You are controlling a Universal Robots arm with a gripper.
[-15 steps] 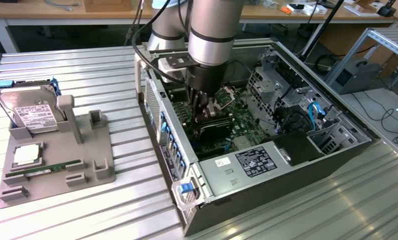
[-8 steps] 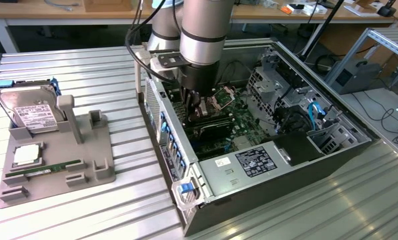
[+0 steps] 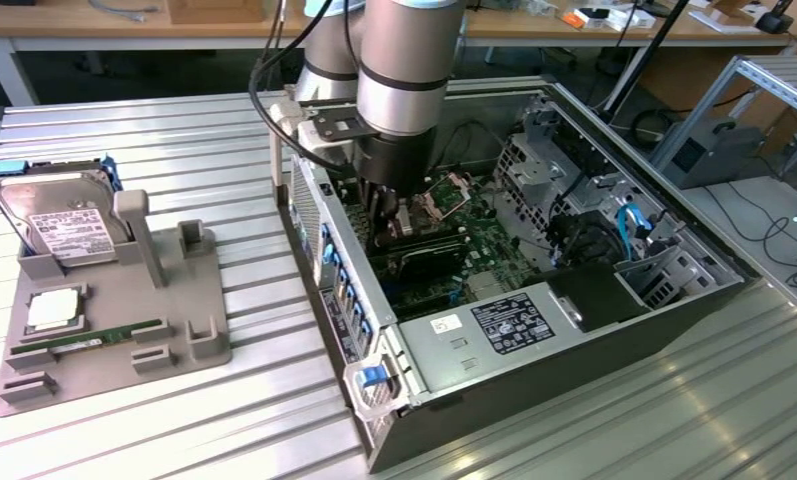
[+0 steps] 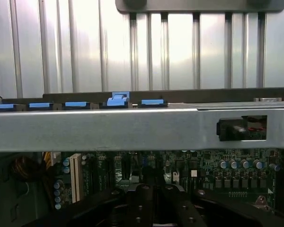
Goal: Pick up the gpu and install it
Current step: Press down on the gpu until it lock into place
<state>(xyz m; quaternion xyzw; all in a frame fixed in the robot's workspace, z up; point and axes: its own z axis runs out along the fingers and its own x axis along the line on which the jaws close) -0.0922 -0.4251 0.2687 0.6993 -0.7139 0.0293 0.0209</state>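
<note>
REMOTE RIG, INSTALL STEP: My arm reaches down into the open computer case (image 3: 329,262). The gripper (image 3: 398,222) is deep inside it, above the motherboard (image 3: 489,235). The jaws are clenched, but on what, if anything, I cannot judge. The gpu's black cooler block shows between three and four o'clock from the fingers, low against the board. Seen from the wrist, the gripper (image 4: 154,210) hangs over rows of slots and capacitors, and I cannot make out whether there is a card between its dark fingers.

At nine o'clock from the case in the exterior view stands the grey parts fixture (image 3: 105,375). It holds the hard drive (image 3: 58,225) and the memory stick (image 3: 85,342), and its upright posts are bare.

To seat the card well, I would keep it upright and square its lower edge along the slot. The bracket end should face the case's rear wall. Then I would press straight down with even force, without twisting. Any sideways push risks bending the slot or skating across the board.
</note>
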